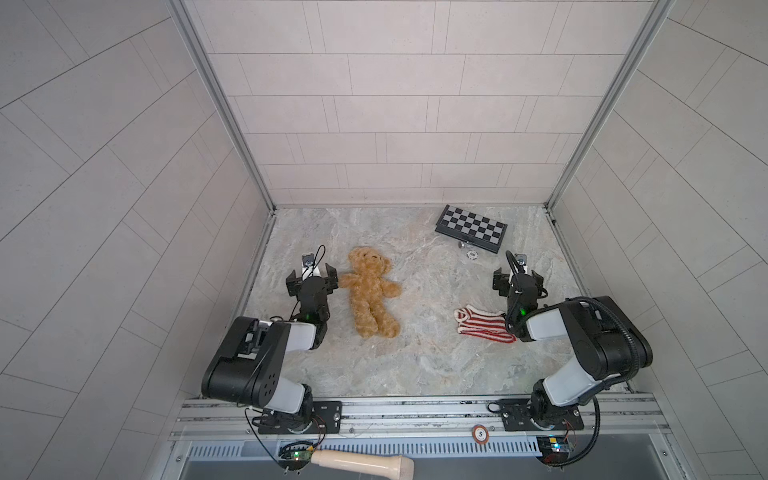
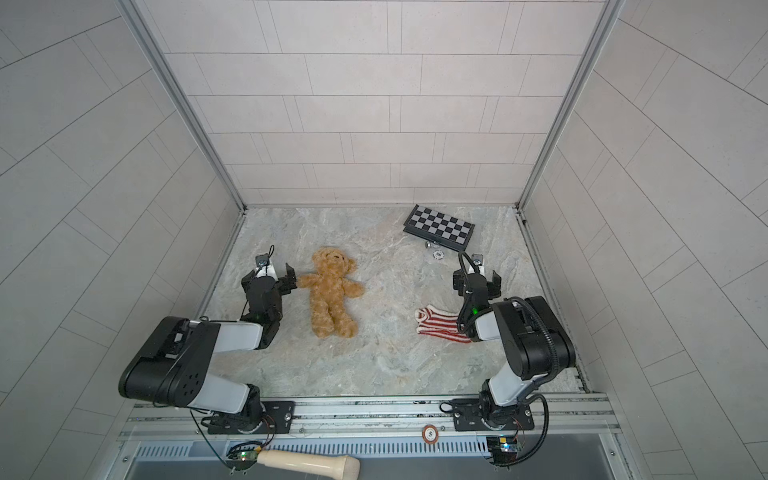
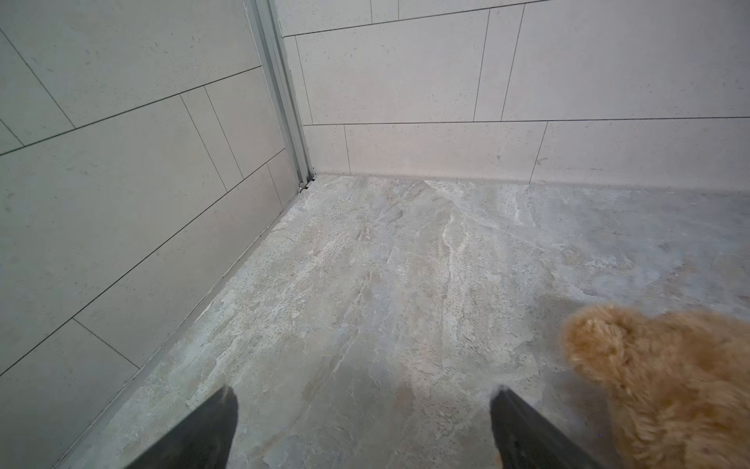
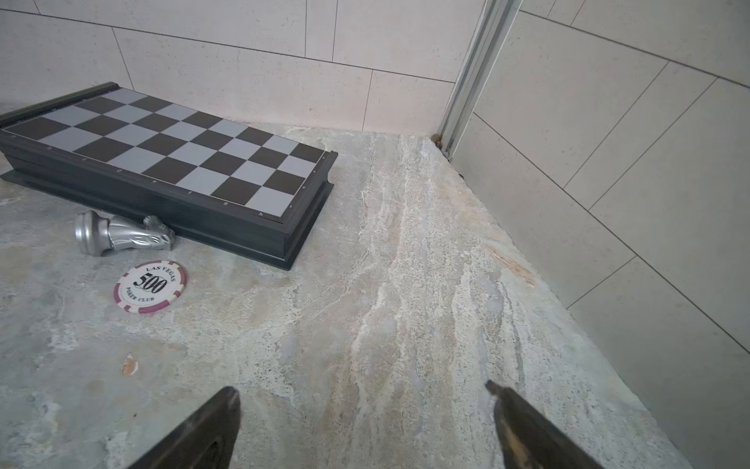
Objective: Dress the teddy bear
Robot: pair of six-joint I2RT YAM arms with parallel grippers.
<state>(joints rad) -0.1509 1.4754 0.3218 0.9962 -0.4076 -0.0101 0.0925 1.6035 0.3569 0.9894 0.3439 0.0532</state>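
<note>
The teddy bear (image 1: pixel 370 291) (image 2: pixel 332 291), fluffy golden-brown, lies on its back on the marble table, head towards the far wall. My left gripper (image 1: pixel 311 272) (image 2: pixel 269 272) stands open just left of it with nothing between the fingers. One finger is right beside the bear's outstretched paw (image 3: pixel 600 345), and I cannot tell if they touch. In the left wrist view that gripper (image 3: pixel 364 392) has only bare table in its gap. My right gripper (image 1: pixel 517 274) (image 2: pixel 476 274) (image 4: pixel 362 387) is open and empty. A red-and-white striped sweater (image 1: pixel 482 326) (image 2: pixel 440 326) lies flat nearer the front, partly under the right arm.
A folded chessboard (image 1: pixel 471 228) (image 4: pixel 174 154) sits at the back right. A silver chess piece (image 4: pixel 121 237) and a poker chip (image 4: pixel 150 287) lie beside it. Tiled walls close in three sides. A wooden handle (image 1: pixel 361 461) lies below the front rail.
</note>
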